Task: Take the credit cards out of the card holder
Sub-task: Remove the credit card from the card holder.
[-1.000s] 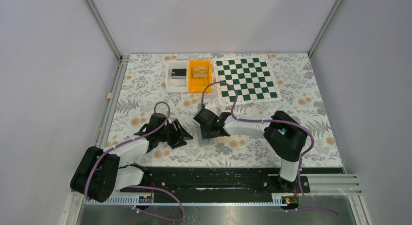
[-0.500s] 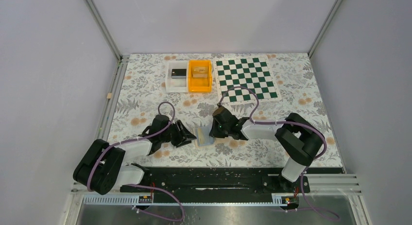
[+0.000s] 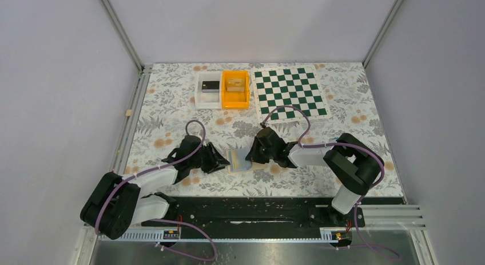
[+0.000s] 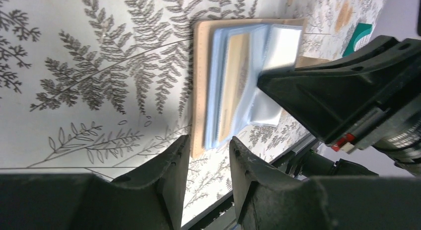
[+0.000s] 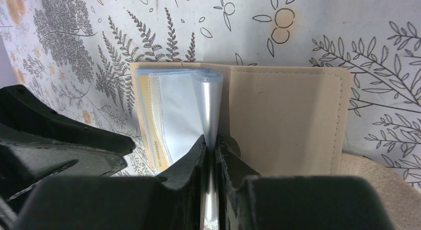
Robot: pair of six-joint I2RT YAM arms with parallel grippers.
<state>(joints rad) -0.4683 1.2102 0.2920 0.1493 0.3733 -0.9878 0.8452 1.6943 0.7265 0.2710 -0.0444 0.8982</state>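
- Tan-bordered and light blue inside, the card holder (image 3: 239,161) lies open and flat on the floral tablecloth (image 3: 171,122), near the front middle of the table and between the two grippers.
- In the right wrist view, its bare tan panel is on the right and a stack of clear plastic leaves on the left.
- A yellowish card (image 5: 149,120) shows through the stacked leaves; its print is too small to read.
- One clear sleeve (image 5: 211,106) stands up from the centre fold, lifted off the stack.
- The right gripper (image 5: 212,145) is closed tight on the lower edge of that raised sleeve, with the plastic pinched between the two black fingers.
- The left gripper (image 4: 208,140) sits low at the holder's opposite end, its fingers a narrow gap apart.
- The holder's near edge lies right at the mouth of that gap. I cannot tell whether the fingers touch it.
- Both arms reach inward from their bases, with their fingertips close together over the holder.
- Well apart, at the far side of the cloth, a white tray (image 3: 199,93) and an orange bin (image 3: 225,90) stand touching side by side.
- The tray holds a dark item and the bin a tan one.
- Just to the right of the bin lies a green-and-white chessboard (image 3: 289,93), flat on the cloth.
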